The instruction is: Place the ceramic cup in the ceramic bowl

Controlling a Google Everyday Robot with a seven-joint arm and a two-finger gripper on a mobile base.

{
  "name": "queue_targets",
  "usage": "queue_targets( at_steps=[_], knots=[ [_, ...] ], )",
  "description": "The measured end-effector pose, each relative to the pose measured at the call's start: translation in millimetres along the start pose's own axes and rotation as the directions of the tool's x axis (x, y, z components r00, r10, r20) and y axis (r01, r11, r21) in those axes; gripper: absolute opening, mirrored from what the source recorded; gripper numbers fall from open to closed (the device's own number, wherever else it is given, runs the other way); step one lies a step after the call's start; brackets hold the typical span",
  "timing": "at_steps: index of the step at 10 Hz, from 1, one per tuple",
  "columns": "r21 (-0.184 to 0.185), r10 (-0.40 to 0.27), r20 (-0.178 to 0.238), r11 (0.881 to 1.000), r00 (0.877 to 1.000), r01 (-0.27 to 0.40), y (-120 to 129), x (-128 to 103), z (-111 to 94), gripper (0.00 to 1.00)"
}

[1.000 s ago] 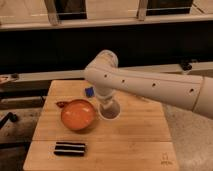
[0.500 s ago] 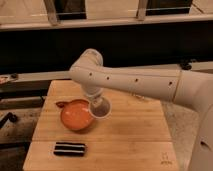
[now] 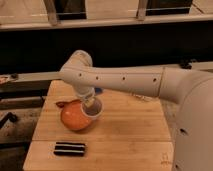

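Fingers (image 3: 89, 101) are closed on the ceramic cup (image 3: 95, 111), gripping it at its upper rim. Their tips are dropping out of sight where they meet the cup's mouth. The gripper (image 3: 91, 104) is pointing downward from the wrist, sitting directly above the cup at the left-centre of the wooden table (image 3: 131, 136).

The cup, white, is hanging just below the fingers with its mouth facing up and tilting slightly. It is overlapping the right-hand rim of the ceramic bowl (image 3: 73, 118). Whether its base is touching the bowl or riding just clear of it, cannot tell.

The bowl, orange and round, is sitting on the left part of the table, its right edge partly hiding behind the cup. A small reddish-brown object (image 3: 62, 104) is lying against the bowl's upper left edge, touching or nearly so.

The arm (image 3: 125, 80), pale with a row of dark dots, is stretching in from the right side of the frame. It is bending at a rounded joint above the table's rear edge and turning down toward the gripper.

A blue item (image 3: 99, 91) is peeking out behind the wrist, mostly covered. A flat black object with pale stripes (image 3: 69, 148) is lying near the table's front left edge, well apart from the bowl and cup.
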Motion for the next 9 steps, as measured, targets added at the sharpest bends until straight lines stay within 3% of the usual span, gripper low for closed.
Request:
queue_targets(
  at_steps=[9],
  knots=[
    [-0.007,-0.045,-0.015,0.999,0.999,0.045,-31.7,-28.6,12.5,0.01]
  ],
)
